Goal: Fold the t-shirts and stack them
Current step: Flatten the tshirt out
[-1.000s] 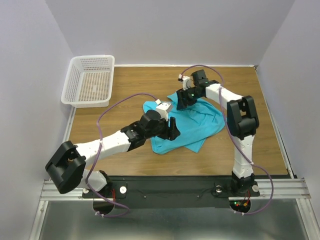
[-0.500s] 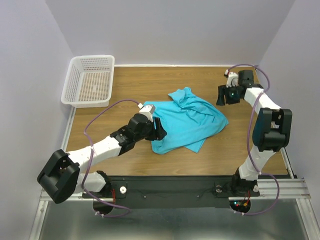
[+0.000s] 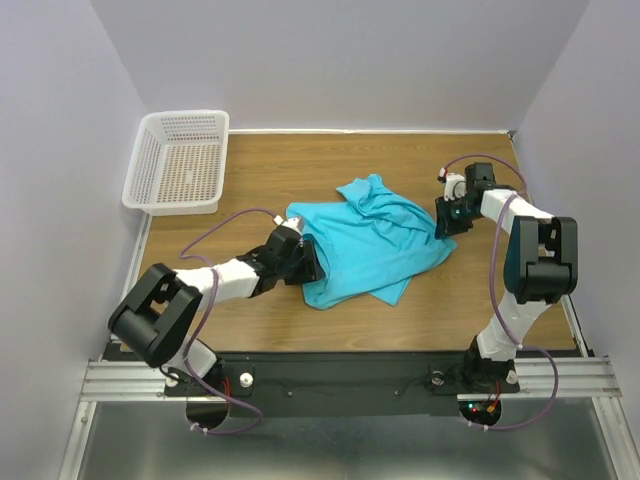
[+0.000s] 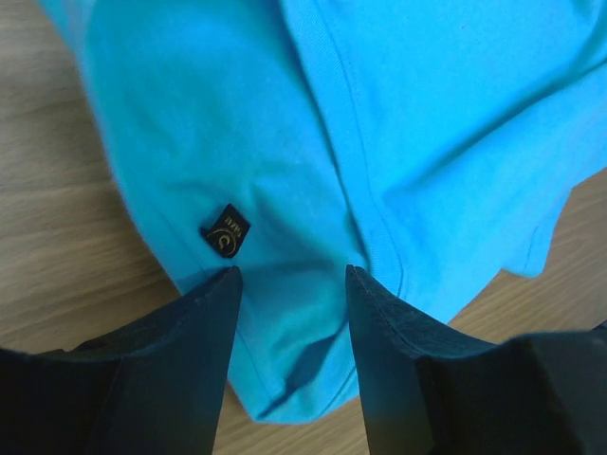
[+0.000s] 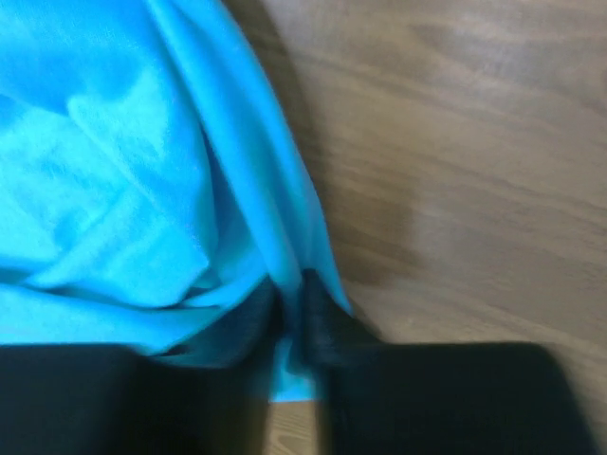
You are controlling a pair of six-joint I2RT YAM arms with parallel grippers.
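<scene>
We take the white mesh basket (image 3: 172, 204) as our mark; it sits at the far left corner of the wooden table (image 3: 300, 160). The turquoise t-shirt (image 3: 375, 240) lies to the right of the basket and nearer the arm bases, well apart from it, spread loosely and rumpled about the middle of the table. Its cloth is bunched into folds at the end farther from the bases, and one layer overlaps another along the near edge.

The left gripper (image 3: 310, 262) is low at the side of the t-shirt that faces the basket. In the left wrist view its two dark fingers stand clearly apart (image 4: 292, 275), astride a rounded corner of the cloth with blue fabric showing between them – they have not closed on it. A small dark label (image 4: 226, 230) lies on the cloth just beyond the left-hand finger, and a stitched seam runs away from the other finger.

The right gripper (image 3: 443, 218) is at the edge of the t-shirt farthest from the basket. In the right wrist view, which is somewhat blurred, its fingers are drawn narrow (image 5: 289, 294) with only a thin strip of blue hem between them – it appears to pinch the edge of the t-shirt. Bare wood shows on the side of this gripper away from the basket.
</scene>
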